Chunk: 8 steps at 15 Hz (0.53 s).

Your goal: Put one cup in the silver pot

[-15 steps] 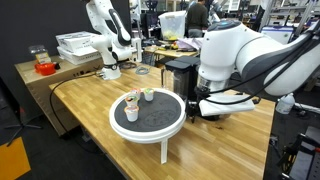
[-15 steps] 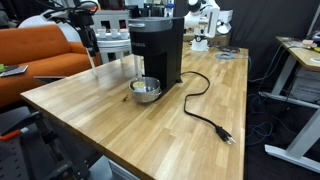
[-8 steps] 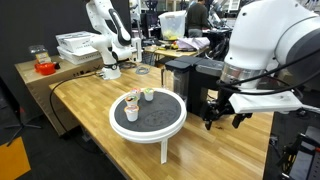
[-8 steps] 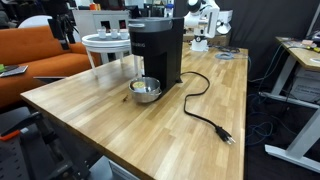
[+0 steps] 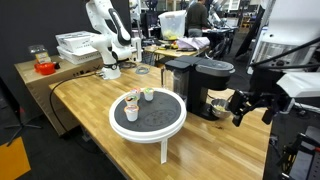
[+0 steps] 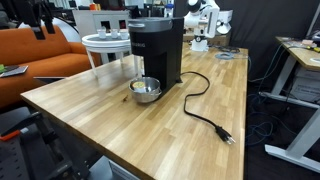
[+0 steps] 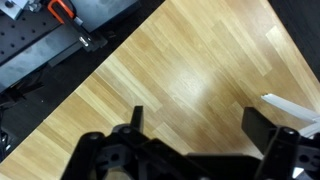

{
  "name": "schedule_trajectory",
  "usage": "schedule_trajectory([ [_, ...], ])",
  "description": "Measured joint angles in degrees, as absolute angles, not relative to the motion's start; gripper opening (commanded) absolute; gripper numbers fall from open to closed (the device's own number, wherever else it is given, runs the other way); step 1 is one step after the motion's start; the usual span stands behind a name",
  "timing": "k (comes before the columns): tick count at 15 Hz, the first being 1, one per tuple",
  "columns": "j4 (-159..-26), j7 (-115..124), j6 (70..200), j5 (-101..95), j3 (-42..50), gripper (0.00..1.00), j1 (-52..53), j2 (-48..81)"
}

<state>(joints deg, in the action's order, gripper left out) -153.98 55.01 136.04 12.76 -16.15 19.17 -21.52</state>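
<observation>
The silver pot point(image 6: 147, 91) stands on the wooden table right in front of the black coffee machine point(image 6: 156, 48). The yellow-green cup point(image 6: 138, 86) lies inside it. In an exterior view the pot point(image 5: 216, 104) shows only partly beside the machine. My gripper point(image 5: 252, 112) is open and empty. It hangs above the table to the side of the coffee machine, well away from the pot. In the wrist view my gripper point(image 7: 200, 125) shows both fingers spread over bare wood, with neither cup nor pot in sight.
A round white side table point(image 5: 160, 130) carries a pink-red cup point(image 5: 133, 101) and three other cups. The machine's black power cord point(image 6: 205, 110) trails across the tabletop. A red clamp point(image 7: 62, 12) sits at the table's edge. A second robot arm point(image 5: 108, 35) stands at the back.
My arm has lifted and swung away from the coffee machine and pot, with the gripper open and empty. The cup stays in the pot. The cups on the round table have not moved.
</observation>
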Motion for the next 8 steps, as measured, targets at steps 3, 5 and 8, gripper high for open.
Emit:
schedule_trajectory([
  [3,-156.61,54.94,131.93,15.94,-16.23,1.00,19.41,-28.38],
  [5,-157.61,54.94,131.52,16.45,-16.23,1.00,19.56,-30.42],
  [8,-157.84,54.94,131.52,16.45,-16.23,1.00,19.57,-30.39],
])
